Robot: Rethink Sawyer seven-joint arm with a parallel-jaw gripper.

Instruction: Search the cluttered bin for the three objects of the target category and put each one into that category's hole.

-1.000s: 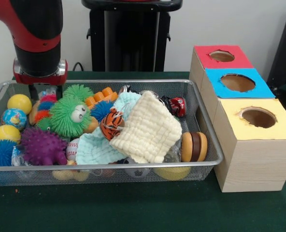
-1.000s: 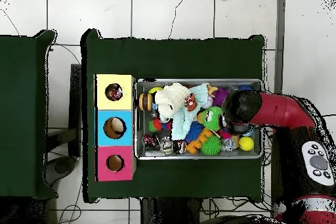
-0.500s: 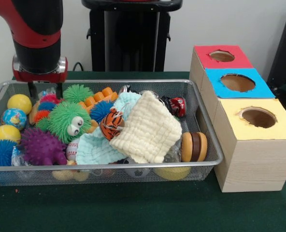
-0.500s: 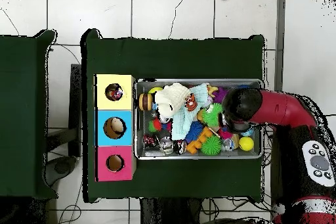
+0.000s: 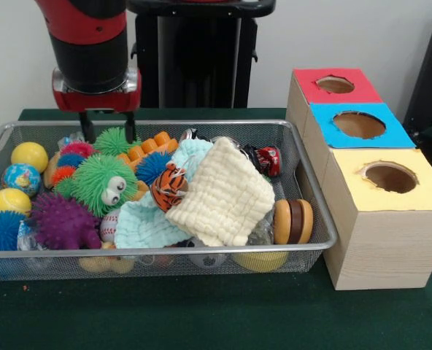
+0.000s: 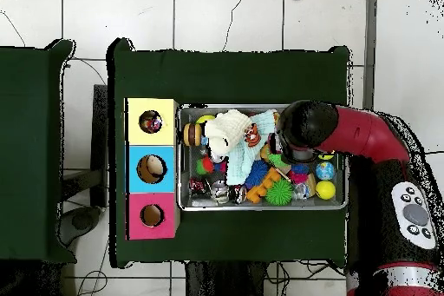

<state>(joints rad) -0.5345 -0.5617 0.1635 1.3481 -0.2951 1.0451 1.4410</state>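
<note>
The wire mesh bin (image 5: 201,251) is full of toys and also shows in the overhead view (image 6: 260,208). My gripper (image 5: 109,128) hangs over the bin's far left part, open and empty, its fingers (image 5: 88,129) straddling the top of a small green spiky ball (image 5: 117,140). Below it lie a big green spiky toy with eyes (image 5: 103,180), a purple spiky toy (image 5: 63,221), a tiger toy (image 5: 168,186) and a cream cloth (image 5: 223,193). In the overhead view the arm's wrist (image 6: 303,128) hides the gripper.
Three wooden boxes with holes stand right of the bin: red top (image 5: 335,85), blue top (image 5: 358,125), yellow top (image 5: 391,177). The bin also holds yellow balls (image 5: 30,155), a globe ball (image 5: 20,177), a red drink can and a wooden burger (image 5: 292,221).
The arm has moved to the picture's right in the front view, from the bin's far left corner to over the small green spiky ball. The gripper stays open and empty.
</note>
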